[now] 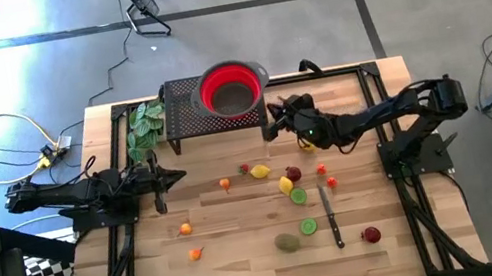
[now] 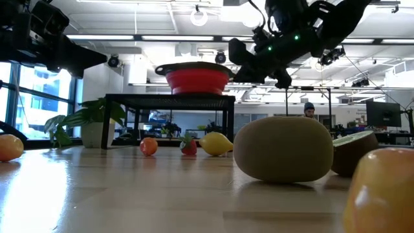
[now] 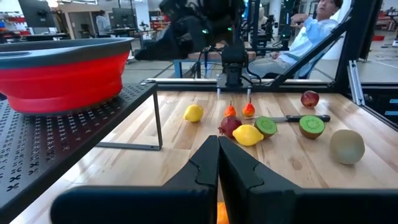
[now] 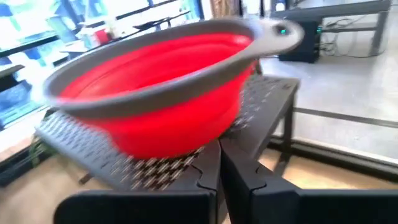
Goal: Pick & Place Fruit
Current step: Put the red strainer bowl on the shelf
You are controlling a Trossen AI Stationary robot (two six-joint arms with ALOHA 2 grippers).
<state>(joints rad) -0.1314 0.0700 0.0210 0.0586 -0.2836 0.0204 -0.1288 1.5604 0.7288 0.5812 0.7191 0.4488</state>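
— The left hand [image 1: 175, 178] sits with its fingers pressed together, holding nothing, high over the left side of the table [image 1: 237, 261]. It looks parked to me.

— And the fruit [image 1: 286, 185]? None in the red bowl [image 1: 233, 88] that I can see. It's all scattered over the middle and near part of the table: a lemon, kiwi halves, a kiwi [image 1: 288, 242], small orange pieces out to the left.

— The right hand [image 1: 272, 125] is what worries me. It's pinched shut too, empty, up beside the black rack [image 1: 182, 109] the bowl stands on, just at its right edge.

— Yes, if it swings left it could clip the rim and shove the bowl off the rack.

— And shut like that it can't take any fruit. It'd only knock the round ones rolling, maybe toward that knife [image 1: 331, 219].
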